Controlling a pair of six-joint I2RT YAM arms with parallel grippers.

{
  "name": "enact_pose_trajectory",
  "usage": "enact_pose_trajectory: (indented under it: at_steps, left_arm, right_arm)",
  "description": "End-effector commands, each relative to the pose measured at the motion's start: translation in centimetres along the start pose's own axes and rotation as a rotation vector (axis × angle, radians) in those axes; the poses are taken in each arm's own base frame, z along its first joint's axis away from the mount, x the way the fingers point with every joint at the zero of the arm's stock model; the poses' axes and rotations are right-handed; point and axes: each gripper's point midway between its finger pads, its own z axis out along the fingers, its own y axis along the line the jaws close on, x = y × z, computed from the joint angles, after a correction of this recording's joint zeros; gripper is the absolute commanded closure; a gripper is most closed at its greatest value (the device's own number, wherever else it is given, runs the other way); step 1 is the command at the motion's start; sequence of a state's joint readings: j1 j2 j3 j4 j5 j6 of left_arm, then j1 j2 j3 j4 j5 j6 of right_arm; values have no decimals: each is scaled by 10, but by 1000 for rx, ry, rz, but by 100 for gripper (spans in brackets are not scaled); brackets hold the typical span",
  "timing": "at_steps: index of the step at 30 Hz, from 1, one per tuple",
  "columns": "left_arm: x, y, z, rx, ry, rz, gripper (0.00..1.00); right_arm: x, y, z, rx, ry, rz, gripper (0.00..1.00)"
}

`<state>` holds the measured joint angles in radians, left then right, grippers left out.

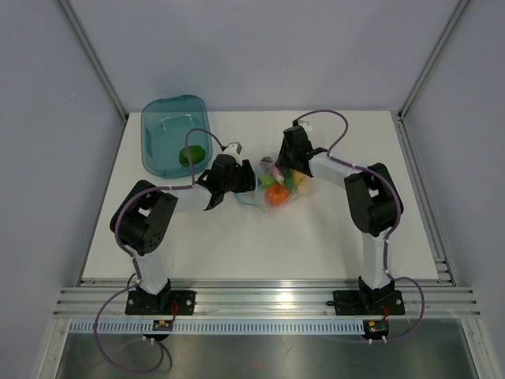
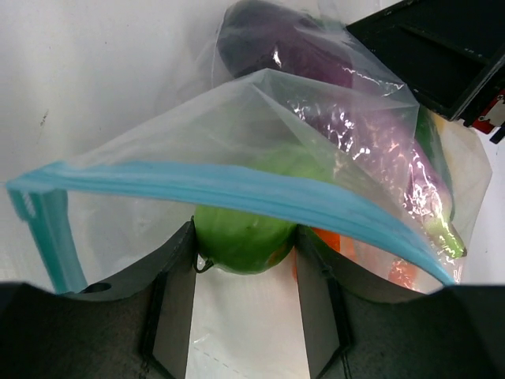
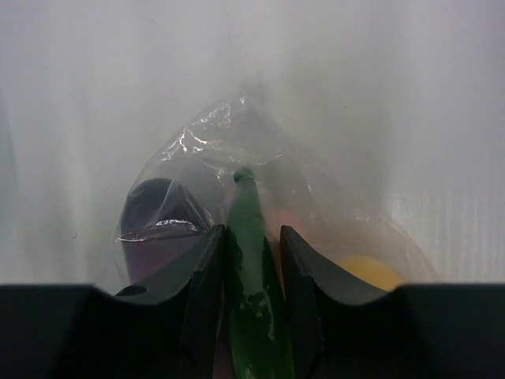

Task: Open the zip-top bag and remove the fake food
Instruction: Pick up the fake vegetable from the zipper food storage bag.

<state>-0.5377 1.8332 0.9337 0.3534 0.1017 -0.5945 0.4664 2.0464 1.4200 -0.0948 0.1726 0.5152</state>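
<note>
Left hand [image 2: 245, 230] clamps round green plastic pepper [image 2: 237, 251] at mouth of clear crinkly zip-top bag [image 2: 237, 118], right hand [image 3: 252, 233] pinching its far end; pull-out seems due next.

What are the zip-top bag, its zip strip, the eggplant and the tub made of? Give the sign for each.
Seemingly: zip-top bag, thin clear plastic film, glossy; it crinkles and glints. zip strip, thicker light-blue plastic, matte-looking, a smooth band. eggplant, likely hard plastic; shiny purple highlight through the film. tub, translucent teal plastic, seemingly rigid; its walls let light through.

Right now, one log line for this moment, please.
left gripper: grips green pepper | right gripper: grips green pod | zip-top bag: between grippers
</note>
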Motion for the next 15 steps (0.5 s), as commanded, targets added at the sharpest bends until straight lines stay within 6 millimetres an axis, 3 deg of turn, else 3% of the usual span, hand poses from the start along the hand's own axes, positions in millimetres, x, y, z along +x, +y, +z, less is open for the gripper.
enact_pose_trajectory:
  at_steps: [1, 15]
  left_arm:
    - [-30, -26, -19, 62, -79, 23, 89]
    - [-43, 6, -70, -202, -73, 22, 89]
  right_arm:
    - [-9, -14, -16, 52, -11, 45, 59]
    - [-20, -28, -24, 88, -46, 90, 61]
